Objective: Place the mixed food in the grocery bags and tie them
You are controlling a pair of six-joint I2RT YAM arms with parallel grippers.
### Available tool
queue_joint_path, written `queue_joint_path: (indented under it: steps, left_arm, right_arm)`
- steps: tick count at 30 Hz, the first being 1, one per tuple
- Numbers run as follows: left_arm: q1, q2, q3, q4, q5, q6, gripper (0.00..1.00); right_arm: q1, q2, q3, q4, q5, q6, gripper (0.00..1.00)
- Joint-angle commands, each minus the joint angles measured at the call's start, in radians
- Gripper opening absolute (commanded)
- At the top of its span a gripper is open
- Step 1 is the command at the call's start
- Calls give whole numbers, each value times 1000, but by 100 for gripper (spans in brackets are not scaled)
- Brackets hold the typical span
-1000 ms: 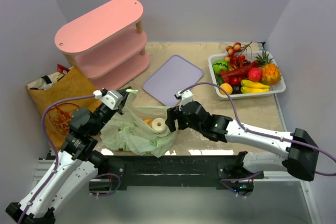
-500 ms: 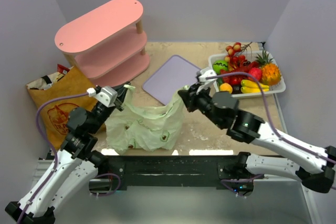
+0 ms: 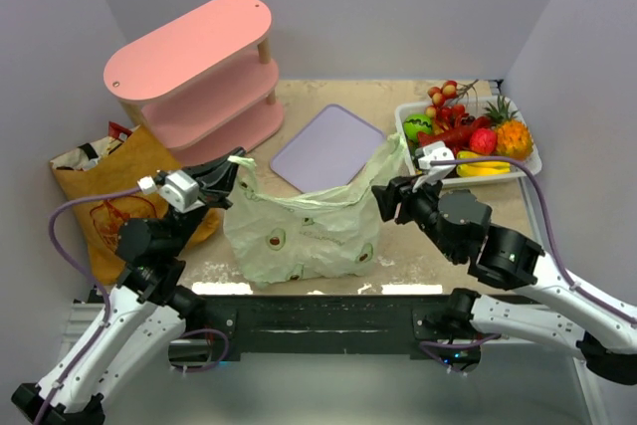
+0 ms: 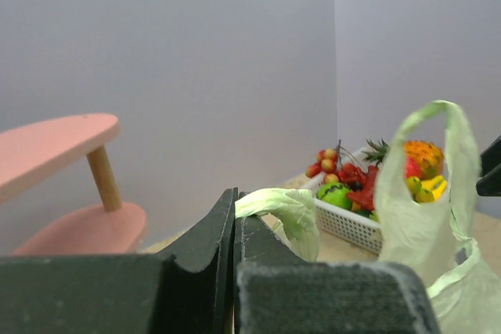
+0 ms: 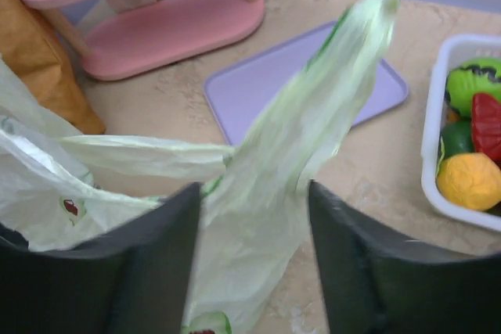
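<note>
The pale-green plastic bag [image 3: 299,236] stands upright and bulging at the table's near middle; what it holds is hidden. My left gripper [image 3: 235,162] is shut on its left handle [image 4: 286,210], pinched at the fingertips [image 4: 235,197]. The right handle [image 3: 388,158] stands up free, also seen in the left wrist view [image 4: 427,185]. My right gripper [image 3: 391,198] is open, and this handle [image 5: 313,107] rises beyond its spread fingers without being pinched [image 5: 254,193]. The brown paper bag [image 3: 109,196] with the red print lies at the left, something red at its top.
A pink three-tier shelf [image 3: 194,67] stands at the back left. A lilac cutting board [image 3: 328,151] lies behind the plastic bag. A white basket of toy fruit [image 3: 473,136] sits at the back right, close to my right arm.
The plastic bag went from slumped and open to upright and stretched between the grippers. My right gripper moved right and now stands open beside the handle. My left gripper moved up, still gripping.
</note>
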Motion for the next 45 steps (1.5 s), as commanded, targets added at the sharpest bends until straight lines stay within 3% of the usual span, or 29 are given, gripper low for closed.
queue_joint_path:
  steps: [1, 3, 4, 8, 12, 13, 15, 16, 20, 25, 28, 32, 45]
  left_arm:
    - [6, 57, -6, 6, 68, -34, 0]
    - [4, 83, 3, -19, 77, -19, 0]
    - [4, 91, 10, -28, 80, -14, 0]
    - [4, 108, 19, -53, 85, -5, 0]
    - [4, 114, 19, -59, 93, -7, 0]
    - [4, 115, 19, -60, 93, -5, 0]
    - [4, 116, 19, -62, 94, -4, 0]
    - [4, 116, 19, -62, 96, -4, 0]
    - [3, 112, 16, -65, 108, -7, 0]
    - [3, 105, 11, -62, 112, -13, 0]
    - [4, 108, 11, -62, 114, -10, 0]
    - [3, 99, 17, -77, 99, -1, 0]
    - [3, 99, 19, -80, 103, -1, 0]
  right_arm:
    - [1, -19, -12, -58, 18, -6, 80]
    - [1, -30, 16, -71, -39, -2, 88]
    - [1, -39, 24, -71, -50, 4, 98]
    - [1, -59, 83, -82, -1, 56, 99]
    - [0, 39, 238, -166, 198, 38, 99]
    - [0, 117, 276, -204, 331, 58, 99]
    - [-38, 188, 365, -278, 390, 83, 99]
    - [-78, 215, 389, -286, 336, 81, 99]
    - [-562, 384, 410, -213, -53, 17, 99]
    - [-871, 600, 453, -234, -103, -19, 99]
    - [-985, 697, 464, -236, -87, -29, 98]
    - [-1077, 771, 444, -191, -37, -20, 95]
    - [-1145, 990, 522, -87, -57, -31, 82]
